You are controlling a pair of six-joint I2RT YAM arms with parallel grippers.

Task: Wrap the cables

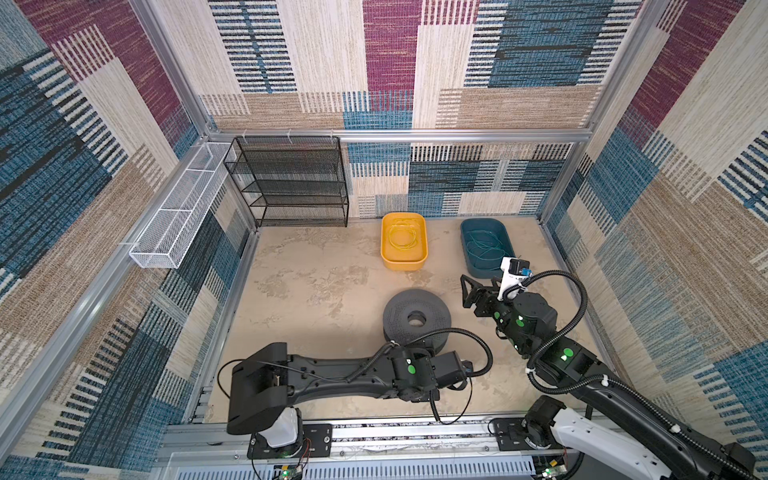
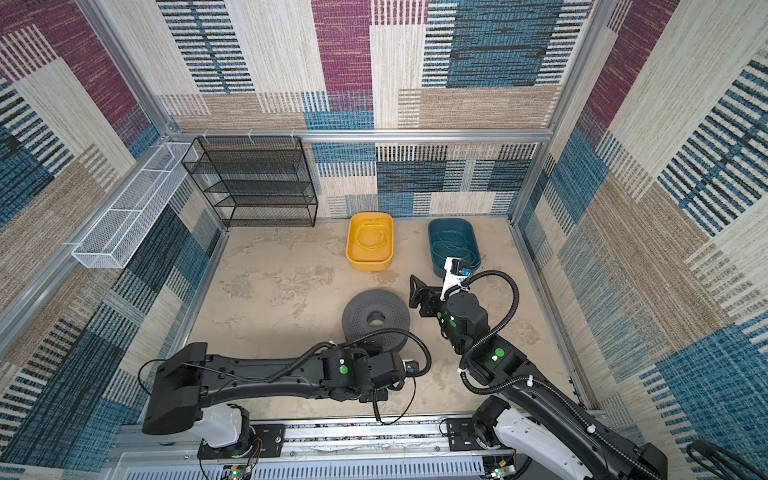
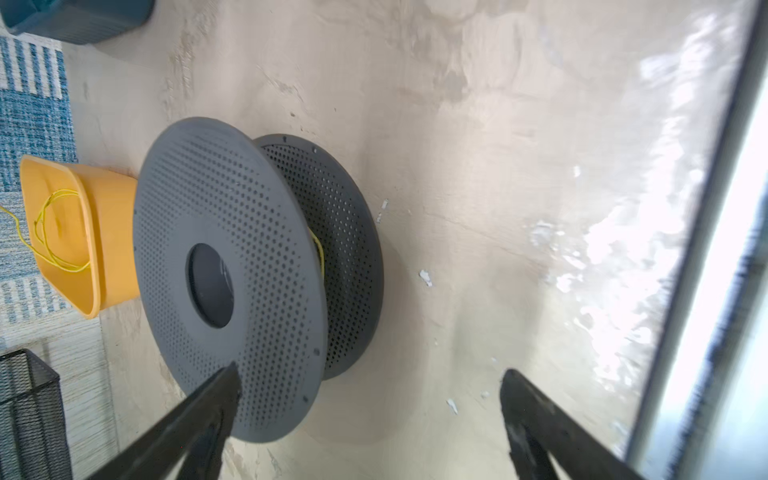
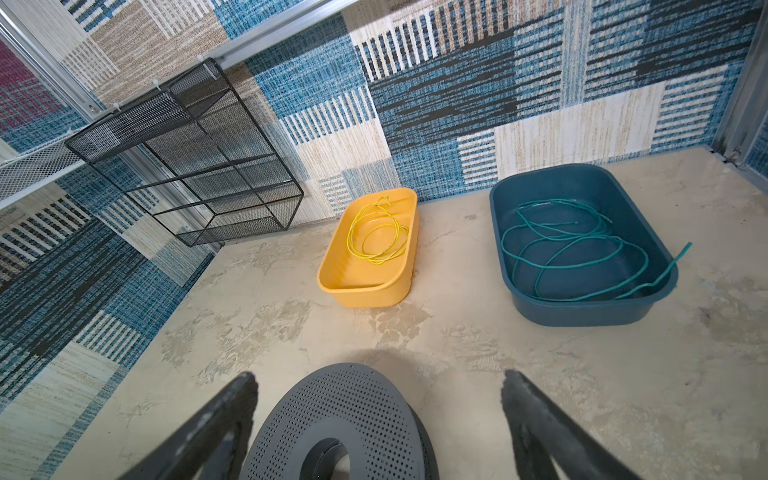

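Left fingers (image 3: 195, 419) spread wide, nothing between them, low beside the grey spool (image 1: 417, 318) mid-worktop (image 1: 311, 291). A yellow strand (image 3: 321, 255) shows between its flanges. Behind it, the cables (image 4: 376, 239) lie coiled in the yellow tub (image 4: 365, 295) (a teal cord (image 4: 569, 239) fills the blue tub (image 4: 582, 311)). Right fingers (image 4: 216, 424) also spread, raised by the spool's right edge.

Right gripper (image 4: 380, 386) spread wide near the spool (image 4: 345, 419)
Ahead of it, a yellow cable (image 4: 376, 243) lies looped inside the yellow tub (image 4: 365, 295).
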